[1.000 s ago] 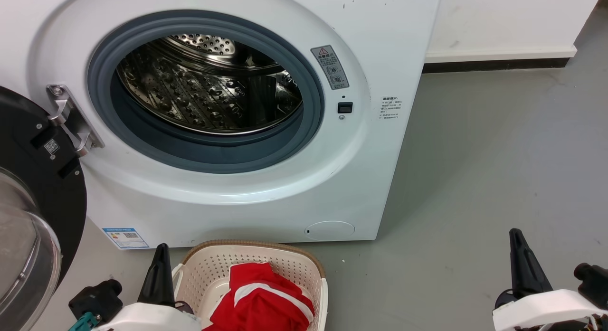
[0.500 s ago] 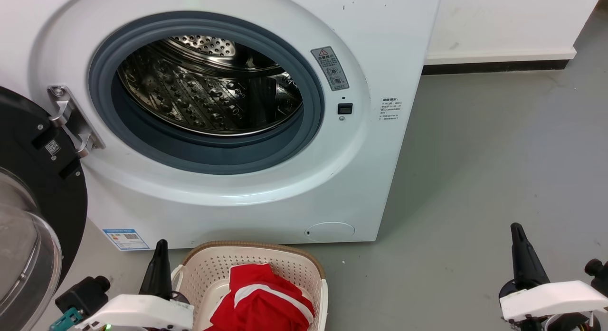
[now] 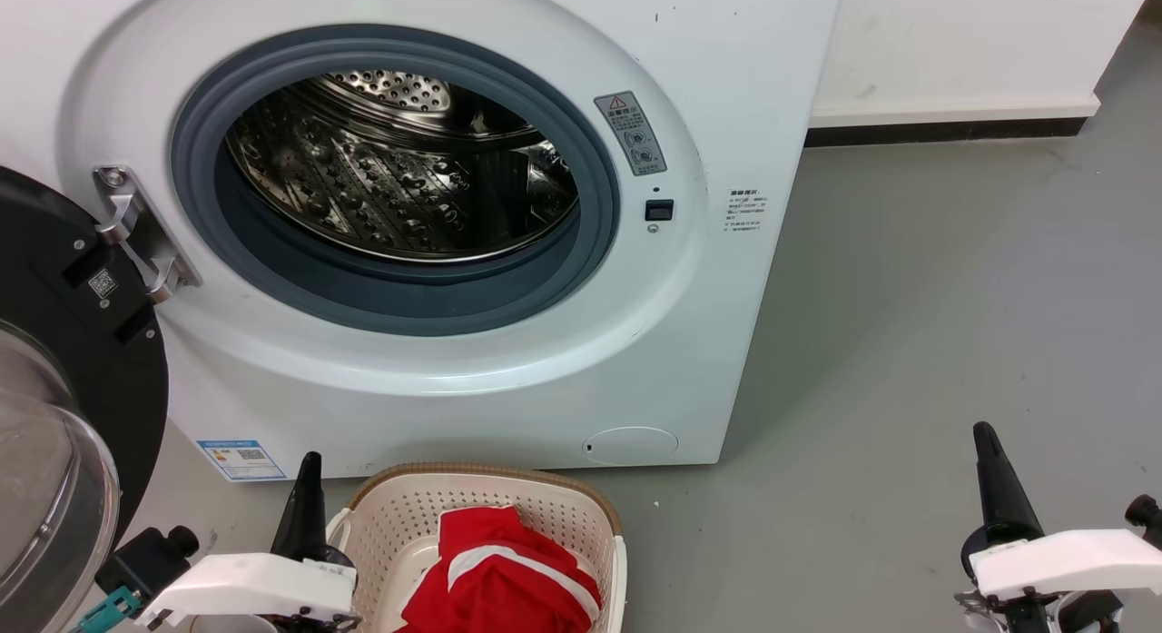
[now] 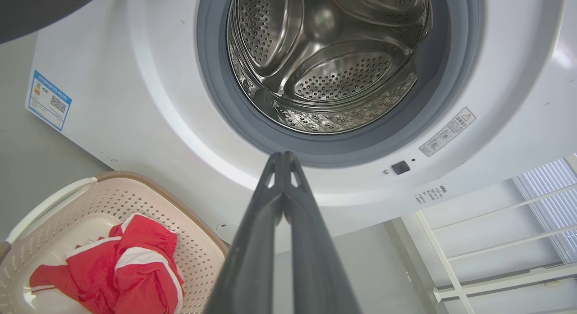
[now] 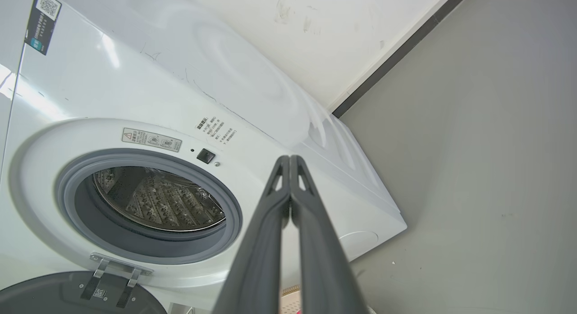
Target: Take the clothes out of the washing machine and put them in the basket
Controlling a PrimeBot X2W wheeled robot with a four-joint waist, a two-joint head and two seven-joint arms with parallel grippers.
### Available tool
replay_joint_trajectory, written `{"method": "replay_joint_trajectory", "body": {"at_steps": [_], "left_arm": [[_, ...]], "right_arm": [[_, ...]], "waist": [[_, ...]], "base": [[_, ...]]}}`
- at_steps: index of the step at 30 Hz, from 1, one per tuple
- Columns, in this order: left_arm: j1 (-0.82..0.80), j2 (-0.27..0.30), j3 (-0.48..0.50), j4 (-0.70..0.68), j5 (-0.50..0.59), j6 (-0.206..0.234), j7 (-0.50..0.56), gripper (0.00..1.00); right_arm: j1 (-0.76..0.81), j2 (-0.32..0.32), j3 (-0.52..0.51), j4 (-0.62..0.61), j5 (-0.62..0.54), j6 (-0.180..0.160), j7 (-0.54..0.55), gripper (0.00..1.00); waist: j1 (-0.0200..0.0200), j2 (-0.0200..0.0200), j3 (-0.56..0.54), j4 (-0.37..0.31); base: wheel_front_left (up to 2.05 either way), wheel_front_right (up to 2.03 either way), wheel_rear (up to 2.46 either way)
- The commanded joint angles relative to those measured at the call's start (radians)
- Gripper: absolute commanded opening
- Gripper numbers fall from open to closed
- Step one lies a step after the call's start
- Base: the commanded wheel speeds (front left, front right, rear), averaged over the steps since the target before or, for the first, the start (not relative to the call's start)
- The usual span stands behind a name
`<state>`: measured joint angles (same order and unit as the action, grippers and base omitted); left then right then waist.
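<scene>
**Clothes (image 3: 499,574) lying in the basket (image 3: 399,510) before the open washing machine (image 3: 508,388)**

The red clothes, trimmed with white bands, are seen heaped inside the cream basket, which is set on the grey floor (image 3: 908,324) just in front of the machine's lower edge. Whether the heap is one garment or two cannot be told. The machine's black-framed glass door (image 3: 82,361) is swung wide to the left on its metal hinge (image 3: 136,233), and the perforated steel drum (image 3: 399,179) is exposed behind the grey-rimmed porthole (image 3: 601,224). The left end effector (image 4: 283,157) is held low, just beside the basket's left rim, with its two dark fingers pressed together tip to tip. In the left wrist view they are pointed toward the lower edge of the porthole. The right end effector (image 5: 289,159) is held well apart from the basket, over the floor at the lower right of the head view, and its fingers are likewise pressed together
</scene>
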<state>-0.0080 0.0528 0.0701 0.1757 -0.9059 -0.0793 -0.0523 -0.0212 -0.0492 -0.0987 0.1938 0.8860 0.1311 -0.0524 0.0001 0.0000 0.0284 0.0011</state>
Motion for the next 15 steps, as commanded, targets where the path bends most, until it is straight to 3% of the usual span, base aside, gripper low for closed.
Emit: {"method": "replay_joint_trajectory", "body": {"at_steps": [1,15], "left_arm": [[-0.023,0.001,0.004,-0.006,-0.022,-0.008,0.005,0.00],[-0.048,0.000,0.016,0.015,-0.212,-0.020,0.050,0.00]], "right_arm": [[-0.024,-0.001,-0.002,-0.007,0.023,0.000,0.003,0.00],[-0.045,-0.001,-0.006,0.010,0.219,0.000,0.049,0.00]], "waist": [[0.0000,0.0000,0.000,0.000],[-0.0001,0.0000,-0.006,0.000]], "base": [[0.00,0.00,0.00],[0.00,0.00,0.00]]}}
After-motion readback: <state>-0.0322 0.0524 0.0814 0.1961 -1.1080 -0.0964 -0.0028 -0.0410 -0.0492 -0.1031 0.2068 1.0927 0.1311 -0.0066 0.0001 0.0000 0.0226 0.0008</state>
